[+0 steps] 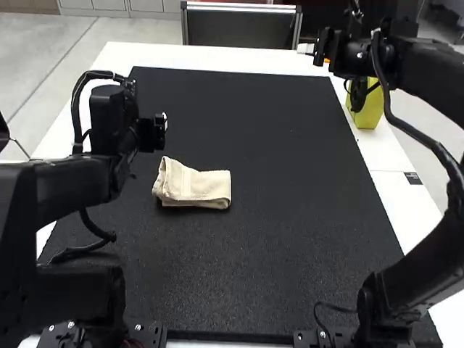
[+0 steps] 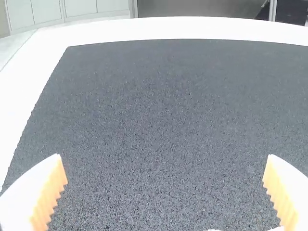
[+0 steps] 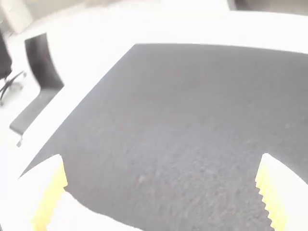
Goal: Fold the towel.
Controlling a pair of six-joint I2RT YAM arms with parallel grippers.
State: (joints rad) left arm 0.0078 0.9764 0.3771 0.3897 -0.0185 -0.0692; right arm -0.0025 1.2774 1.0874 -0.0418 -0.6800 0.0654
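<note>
On blk mat (image 1: 290, 217), cream towel (image 1: 199, 187) lies folded w/ L end rumpled.

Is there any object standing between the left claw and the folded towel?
Nothing visible stands in the way: in the high view, black mat shows between the left claw and the towel.

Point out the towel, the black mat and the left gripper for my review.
Beige towel (image 1: 199, 188): high view, middle of its folded upper face.
Black mat (image 1: 290, 225): high view, bare surface right of the towel.
Left gripper (image 2: 164, 155): left wrist view, midway between its fingertips.
</note>
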